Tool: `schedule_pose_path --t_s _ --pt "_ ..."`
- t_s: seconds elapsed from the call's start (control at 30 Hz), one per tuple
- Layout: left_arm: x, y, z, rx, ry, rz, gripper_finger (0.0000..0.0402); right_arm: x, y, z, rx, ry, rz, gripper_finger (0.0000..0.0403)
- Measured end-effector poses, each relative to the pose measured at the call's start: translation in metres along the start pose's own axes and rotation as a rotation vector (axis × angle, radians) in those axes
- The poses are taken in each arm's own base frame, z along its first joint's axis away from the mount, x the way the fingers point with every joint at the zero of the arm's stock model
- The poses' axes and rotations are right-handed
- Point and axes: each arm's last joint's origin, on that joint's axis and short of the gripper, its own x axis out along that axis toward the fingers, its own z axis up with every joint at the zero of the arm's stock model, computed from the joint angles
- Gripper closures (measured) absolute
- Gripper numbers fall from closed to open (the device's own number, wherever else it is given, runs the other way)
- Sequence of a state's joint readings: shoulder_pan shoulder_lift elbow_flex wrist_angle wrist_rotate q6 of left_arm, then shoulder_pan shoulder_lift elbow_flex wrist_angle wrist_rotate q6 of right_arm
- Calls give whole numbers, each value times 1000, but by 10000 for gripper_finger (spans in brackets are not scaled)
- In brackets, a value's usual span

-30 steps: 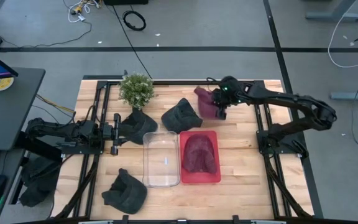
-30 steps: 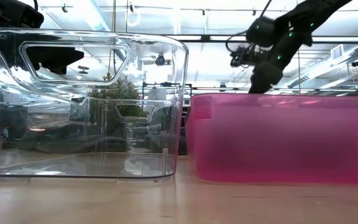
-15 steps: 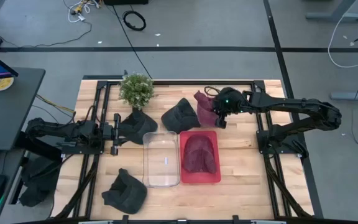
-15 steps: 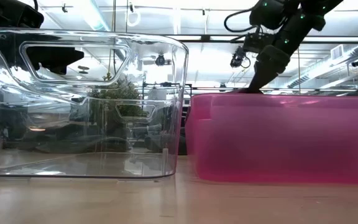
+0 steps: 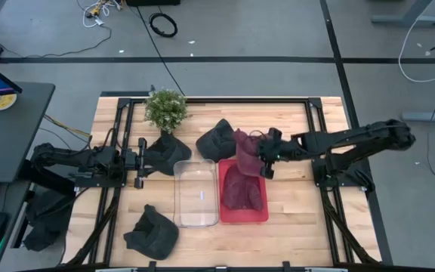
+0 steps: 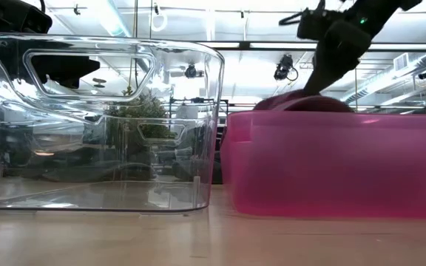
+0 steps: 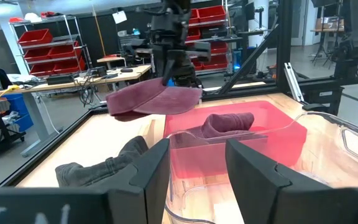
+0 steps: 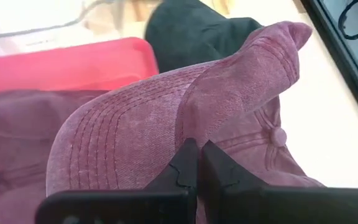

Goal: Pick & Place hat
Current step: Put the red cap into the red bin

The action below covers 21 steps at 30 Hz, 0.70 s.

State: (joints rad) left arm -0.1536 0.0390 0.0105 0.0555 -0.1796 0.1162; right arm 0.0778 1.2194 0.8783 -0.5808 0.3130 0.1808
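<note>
Our right gripper (image 5: 260, 156), pinching the maroon cap (image 5: 245, 145), hangs over the red bin's (image 5: 242, 217) far edge, the drop just nearer us.

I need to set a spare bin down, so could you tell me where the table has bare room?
Bare wood lies right of the red bin and along the table's front edge. It is crowded behind the bins, around the dark caps, potted plant and right gripper.

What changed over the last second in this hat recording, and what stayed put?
The right gripper, shut on the maroon cap, carried it from the table's far edge toward the red bin; the cap now hangs over the bin's far end, not yet released. A maroon hat already lies inside. Unchanged: the left gripper, open, the clear bin, the dark hats, the plant.
</note>
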Motion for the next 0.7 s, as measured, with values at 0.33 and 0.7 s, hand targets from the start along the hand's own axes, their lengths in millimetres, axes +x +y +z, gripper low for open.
schedule_pose_path --t_s 0.33,0.7 --pt "0 0 0 0 0 0 241 -20 51 -11 56 -76 36 401" --pt "0 0 0 0 0 0 241 -4 102 -19 82 -131 93 401"
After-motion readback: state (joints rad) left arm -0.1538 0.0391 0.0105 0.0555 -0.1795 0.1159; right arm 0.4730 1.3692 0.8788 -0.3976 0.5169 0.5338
